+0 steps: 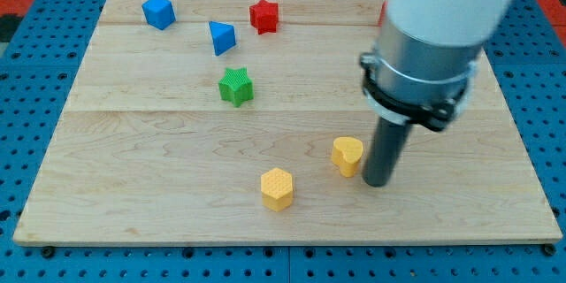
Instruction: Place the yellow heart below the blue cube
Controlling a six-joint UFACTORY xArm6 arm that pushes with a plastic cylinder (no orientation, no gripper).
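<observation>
The yellow heart (348, 155) lies on the wooden board, right of centre toward the view's bottom. My tip (377, 182) stands just to its right, close to it or touching it. The blue cube (158, 11) sits at the view's top left, far from the heart. The dark rod rises from the tip into the large grey and white arm body, which hides the board's top right.
A yellow hexagon (277, 187) lies left of and below the heart. A green star (236, 86), a blue triangular block (222, 36) and a red star (263, 16) sit in the upper left half. A red block's edge (383, 13) shows beside the arm.
</observation>
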